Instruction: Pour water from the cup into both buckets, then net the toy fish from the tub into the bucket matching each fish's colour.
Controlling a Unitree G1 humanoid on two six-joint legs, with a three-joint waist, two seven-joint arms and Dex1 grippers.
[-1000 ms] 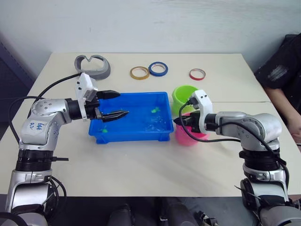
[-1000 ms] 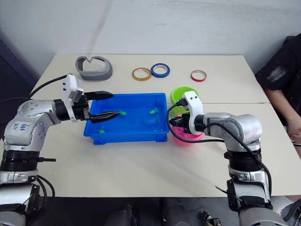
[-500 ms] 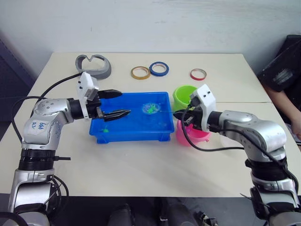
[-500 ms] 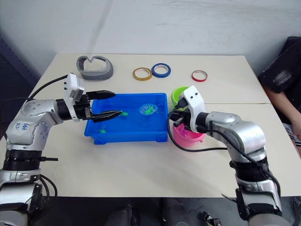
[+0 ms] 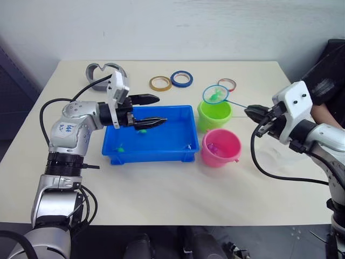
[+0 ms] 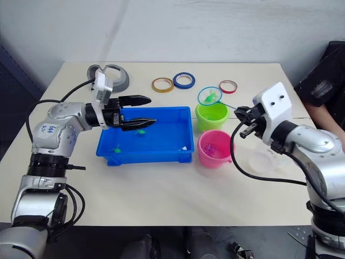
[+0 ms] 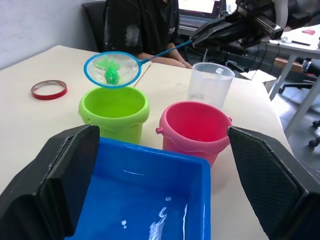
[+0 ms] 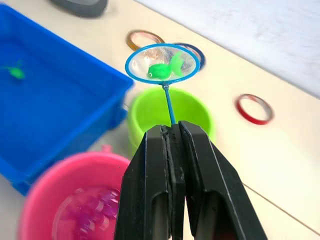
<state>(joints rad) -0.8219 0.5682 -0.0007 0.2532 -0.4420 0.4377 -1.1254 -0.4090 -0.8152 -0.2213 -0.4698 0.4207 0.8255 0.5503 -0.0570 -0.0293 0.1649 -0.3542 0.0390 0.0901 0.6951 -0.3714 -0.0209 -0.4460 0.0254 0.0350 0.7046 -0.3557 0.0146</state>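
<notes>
The blue tub (image 5: 148, 158) sits mid-table with water and two green toy fish (image 5: 143, 130) (image 5: 121, 147) in it. My left gripper (image 5: 161, 110) hovers open over the tub's back left part, holding nothing. Right of the tub stand the lime green bucket (image 5: 214, 116) and, nearer me, the pink bucket (image 5: 221, 148) with pink fish (image 8: 85, 220) in water. My right gripper (image 5: 249, 111) is shut on the net's thin handle. The net's blue hoop (image 5: 215, 95) hangs over the green bucket with a green fish (image 8: 162, 70) in it. The clear cup (image 7: 210, 84) stands right of the pink bucket.
Yellow (image 5: 160, 83), blue (image 5: 181, 79) and red (image 5: 227, 84) tape rolls lie along the back of the table. A grey curved object (image 5: 107, 75) rests at the back left. A person in dark clothes (image 5: 329, 81) sits at the table's right edge.
My right gripper lifted the net out of the tub with a green fish and carried it right, over the green bucket. My left gripper moved farther right over the tub.
</notes>
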